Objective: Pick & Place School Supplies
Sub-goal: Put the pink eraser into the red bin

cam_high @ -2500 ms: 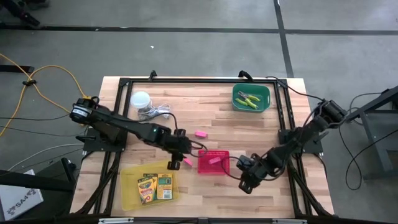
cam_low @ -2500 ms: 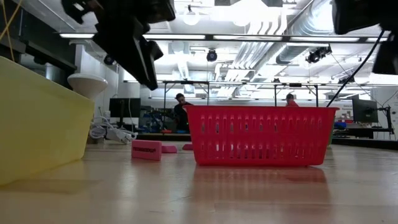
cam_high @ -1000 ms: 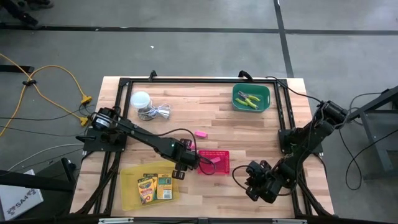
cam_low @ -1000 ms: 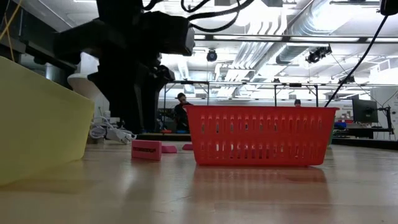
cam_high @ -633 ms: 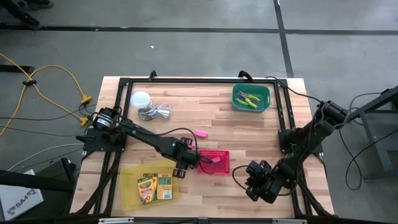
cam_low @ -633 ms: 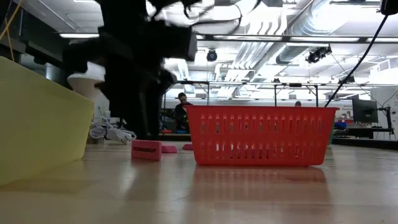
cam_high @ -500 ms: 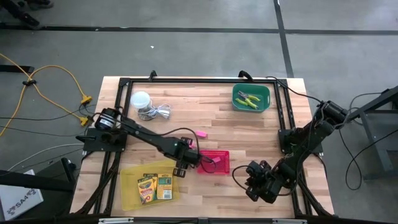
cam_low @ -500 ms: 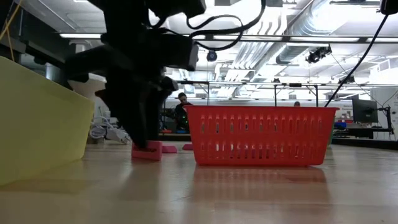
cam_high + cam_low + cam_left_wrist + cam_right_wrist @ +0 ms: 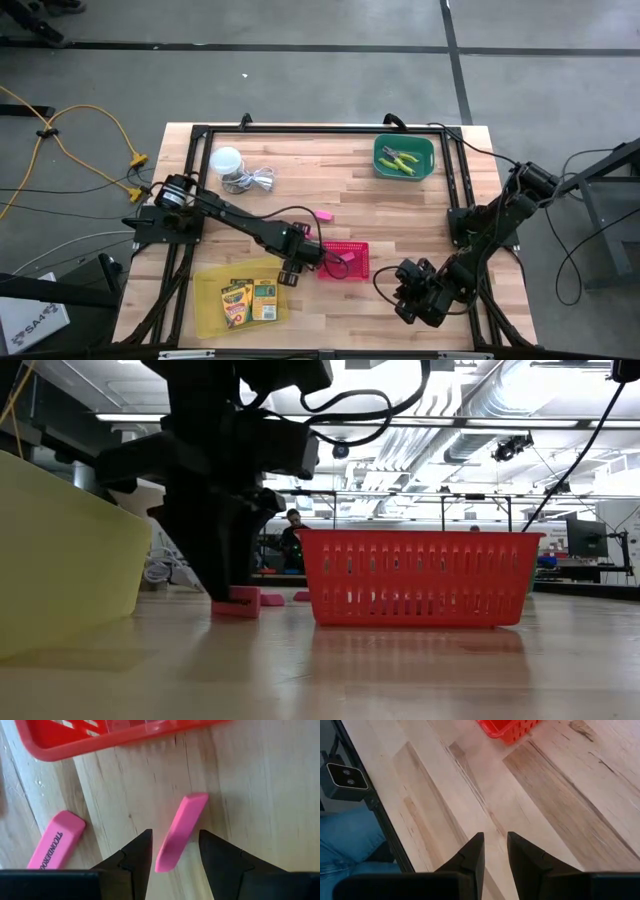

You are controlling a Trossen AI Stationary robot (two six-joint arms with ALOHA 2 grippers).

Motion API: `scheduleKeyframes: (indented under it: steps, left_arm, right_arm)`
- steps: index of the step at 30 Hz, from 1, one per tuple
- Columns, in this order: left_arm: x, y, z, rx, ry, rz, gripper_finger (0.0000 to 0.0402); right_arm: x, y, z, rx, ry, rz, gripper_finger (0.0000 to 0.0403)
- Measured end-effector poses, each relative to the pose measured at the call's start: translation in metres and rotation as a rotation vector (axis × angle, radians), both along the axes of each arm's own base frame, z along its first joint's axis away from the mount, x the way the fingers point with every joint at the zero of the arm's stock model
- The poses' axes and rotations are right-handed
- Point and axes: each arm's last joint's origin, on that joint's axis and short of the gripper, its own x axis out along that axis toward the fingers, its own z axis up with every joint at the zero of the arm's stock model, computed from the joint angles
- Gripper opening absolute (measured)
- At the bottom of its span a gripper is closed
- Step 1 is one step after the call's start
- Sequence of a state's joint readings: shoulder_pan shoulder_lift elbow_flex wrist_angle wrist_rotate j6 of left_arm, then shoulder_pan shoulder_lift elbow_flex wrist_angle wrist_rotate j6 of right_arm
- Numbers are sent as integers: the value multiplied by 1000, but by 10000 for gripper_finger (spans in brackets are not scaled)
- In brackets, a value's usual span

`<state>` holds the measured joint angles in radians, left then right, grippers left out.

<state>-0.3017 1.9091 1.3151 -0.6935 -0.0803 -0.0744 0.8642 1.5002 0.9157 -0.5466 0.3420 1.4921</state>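
High view: we see the left gripper (image 9: 297,262) down at the table just left of the pink tray (image 9: 345,260), between it and the yellow tray (image 9: 205,300) holding two crayon boxes (image 9: 249,299). One eraser (image 9: 322,215) lies loose above the pink tray; another eraser in the tray (image 9: 345,257) shows. Green tray (image 9: 404,157) at the back right holds the green-handled tools (image 9: 401,157). Right gripper (image 9: 412,300) is parked near the front right edge.

Low view: the left arm's dark bulk stands over an eraser on the wood (image 9: 240,601), left of the pink tray (image 9: 420,575).

Left wrist view: left fingers (image 9: 135,857) are spread, straddling a pink eraser (image 9: 180,831) on edge, not yet pinching it. A second eraser (image 9: 56,840) lies beside it.

Right wrist view: right fingers (image 9: 472,852) are slightly parted over bare wood, holding nothing.
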Motion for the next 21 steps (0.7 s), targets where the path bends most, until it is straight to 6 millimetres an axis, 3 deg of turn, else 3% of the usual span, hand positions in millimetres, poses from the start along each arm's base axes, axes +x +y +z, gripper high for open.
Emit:
scheduleKeyframes:
  steps: [21]
  left_arm:
    - [0,-1,0,-13,2,-6,43]
  right_arm:
    - [0,0,0,-1,-1,3,72]
